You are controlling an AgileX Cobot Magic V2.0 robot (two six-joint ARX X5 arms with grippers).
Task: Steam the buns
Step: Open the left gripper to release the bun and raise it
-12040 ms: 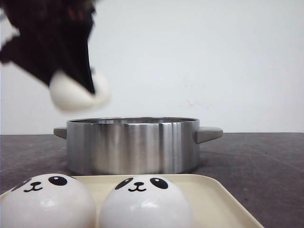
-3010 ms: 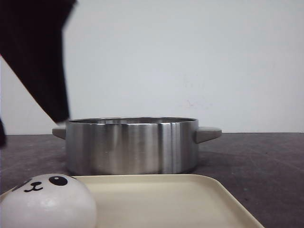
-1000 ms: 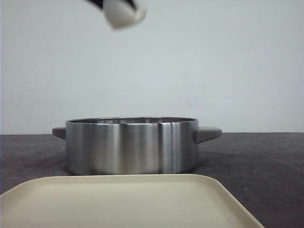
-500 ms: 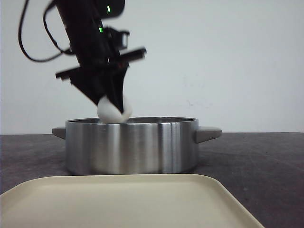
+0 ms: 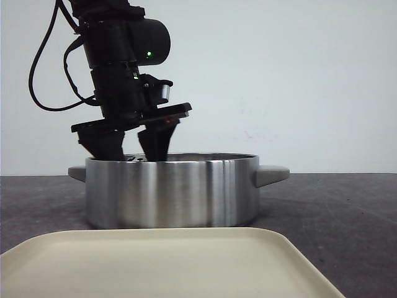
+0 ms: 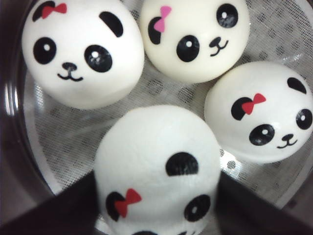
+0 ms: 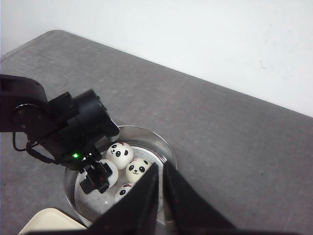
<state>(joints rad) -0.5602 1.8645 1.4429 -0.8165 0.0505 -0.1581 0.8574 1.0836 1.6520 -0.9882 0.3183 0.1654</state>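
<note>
In the front view the left arm (image 5: 121, 59) comes down from the upper left of the frame, its black wrist tilted a little, and the left claw (image 5: 133, 152) dips below the rim of the steel pot (image 5: 170, 192) at the centre of the frame. Its 2 fingers stand apart, with the tips hidden behind the pot wall.

In the left wrist view 4 buns lie on the perforated white liner (image 6: 161, 88) inside the pot. The nearest bun (image 6: 159, 169), at lower centre, sits between the 2 dark fingers (image 6: 58, 213), which flank it at the lower corners of that frame. Whether the pads press on it or stand just clear cannot be told. The other 3 buns are at upper left (image 6: 80, 51), upper centre (image 6: 195, 36) and right (image 6: 259, 117), each showing a panda face with a small bow, and all close together.

The right claw (image 7: 160, 196) shows at the lower centre of the right wrist view, held high and looking down on the pot, its 2 fingers nearly together with only a thin gap and nothing between them.

A cream tray (image 5: 167, 264) fills the bottom of the front view, on the dark table (image 5: 335, 211) just in front of the pot.
</note>
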